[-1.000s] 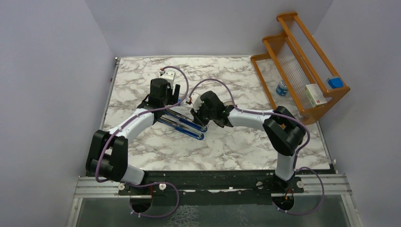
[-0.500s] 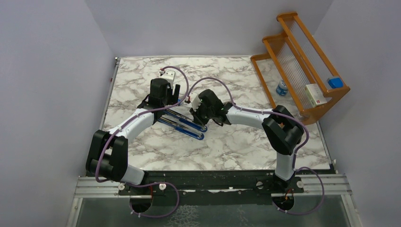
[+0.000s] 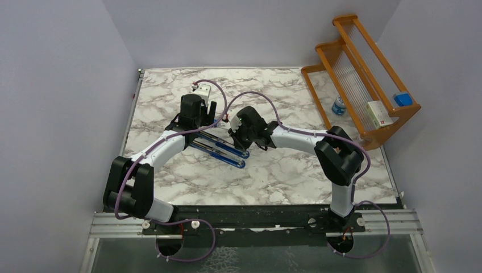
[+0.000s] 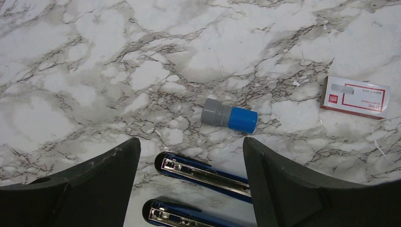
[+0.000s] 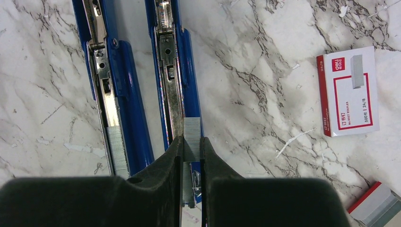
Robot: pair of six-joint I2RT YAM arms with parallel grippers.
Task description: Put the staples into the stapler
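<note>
- Pinching a strip of staples [image 5: 191,132] in the right gripper [image 5: 191,144], jaws narrow, directly over the metal rail of one stapler [image 5: 126,97]
- Seen lying opened flat on the table [image 3: 284,176], two blue staplers with their rails facing up
- Hovering above the staplers' ends with the left gripper [image 4: 190,146], jaws wide, holding nothing
- Lying flat near the staplers, clear of them: white, red-labelled box [image 5: 350,92]
- Resting apart, beyond the staplers' ends: blue-capped cylinder [image 4: 229,116]
</note>
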